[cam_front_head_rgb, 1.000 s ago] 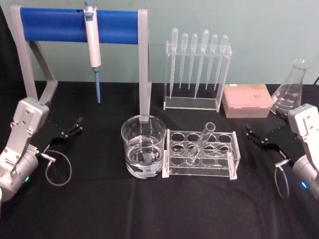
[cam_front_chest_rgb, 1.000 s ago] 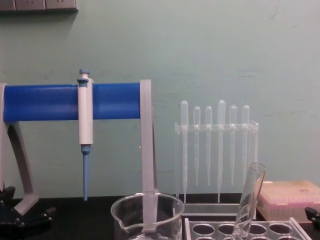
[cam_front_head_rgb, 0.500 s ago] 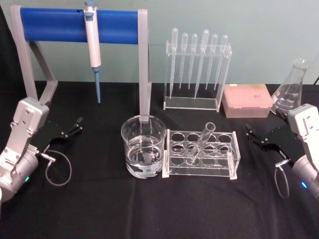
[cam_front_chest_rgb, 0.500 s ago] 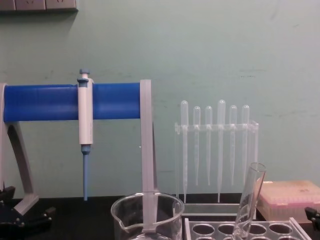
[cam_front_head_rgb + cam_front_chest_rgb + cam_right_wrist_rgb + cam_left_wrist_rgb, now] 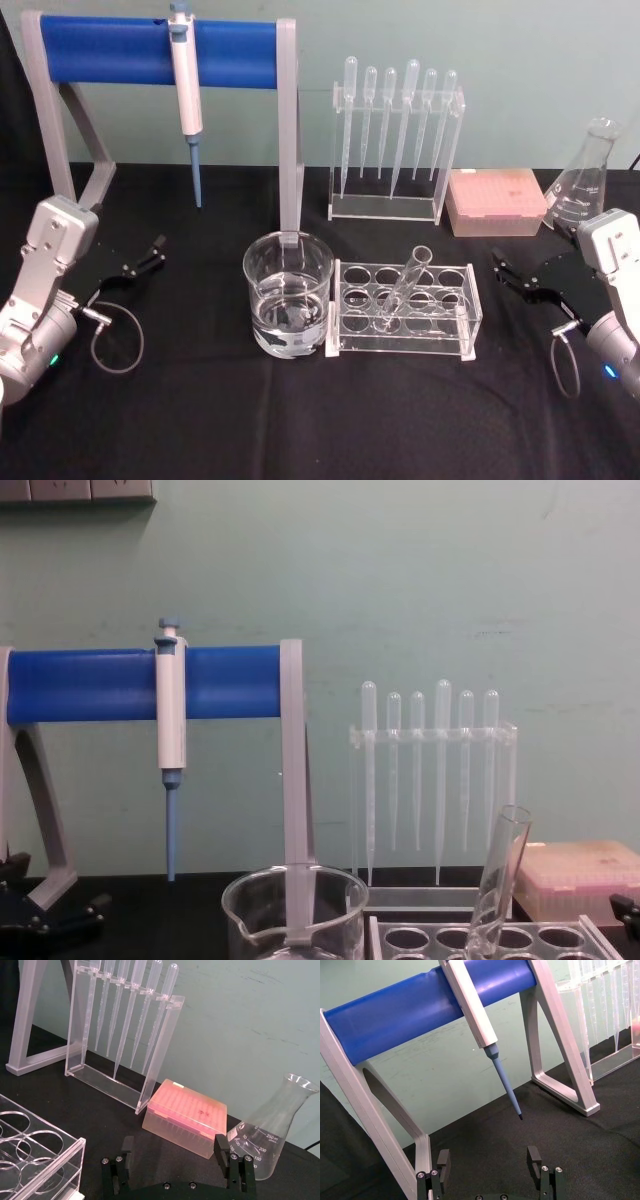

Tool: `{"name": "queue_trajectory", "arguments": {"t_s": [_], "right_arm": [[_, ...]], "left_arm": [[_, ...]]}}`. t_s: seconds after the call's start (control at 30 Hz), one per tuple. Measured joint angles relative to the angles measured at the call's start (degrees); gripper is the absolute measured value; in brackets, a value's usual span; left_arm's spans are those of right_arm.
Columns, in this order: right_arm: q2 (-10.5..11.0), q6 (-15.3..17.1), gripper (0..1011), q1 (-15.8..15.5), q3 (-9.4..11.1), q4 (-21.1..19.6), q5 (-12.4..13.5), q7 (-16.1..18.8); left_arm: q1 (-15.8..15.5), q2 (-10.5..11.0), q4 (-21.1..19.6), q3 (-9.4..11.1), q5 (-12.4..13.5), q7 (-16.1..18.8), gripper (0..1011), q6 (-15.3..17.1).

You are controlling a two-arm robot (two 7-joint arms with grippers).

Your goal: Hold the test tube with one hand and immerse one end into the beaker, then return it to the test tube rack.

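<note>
Here, one test tube sits in its rack between two empty grippers.
The single test tube (image 5: pixel 405 285) stands tilted in a hole of the one clear rack (image 5: pixel 450 320) at the middle of the black table (image 5: pixel 300 420), its open rim leaning right and far. One beaker (image 5: pixel 288 305) holding clear liquid sits just left of the rack. The left gripper (image 5: pixel 150 255) rests low at the left, fingers spread and holding nothing. The right gripper (image 5: pixel 503 270) rests at the right, also spread and empty, and both are well apart from the tube. Along the far edge are one white-and-blue pipette (image 5: pixel 185 75) hanging on a blue-barred stand (image 5: pixel 130 50), six droppers (image 5: pixel 395 120), one pink box (image 5: pixel 497 200) and one flask (image 5: pixel 580 190).
</note>
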Motion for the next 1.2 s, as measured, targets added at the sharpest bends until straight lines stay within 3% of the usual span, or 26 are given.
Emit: {"name": "queue_trajectory", "arguments": {"t_s": [0.73,0.97,1.2], "right_arm": [[-0.02,-0.01,1002,-0.03,0.08,-0.01,0.0,0.05],[0.1,-1.12,1002,-1.46,2.14,-2.45,0.79,0.79],[1.78,-1.66,1002,-5.85,5.86,-9.64,3.95,2.42]], "left_arm": [[0.0,0.0,0.0,0.0,0.0,0.0,1000,0.0],[0.0,0.0,0.0,0.0,0.0,0.0,1000,0.0],[0.0,0.0,0.0,0.0,0.0,0.0,1000,0.0]]}}
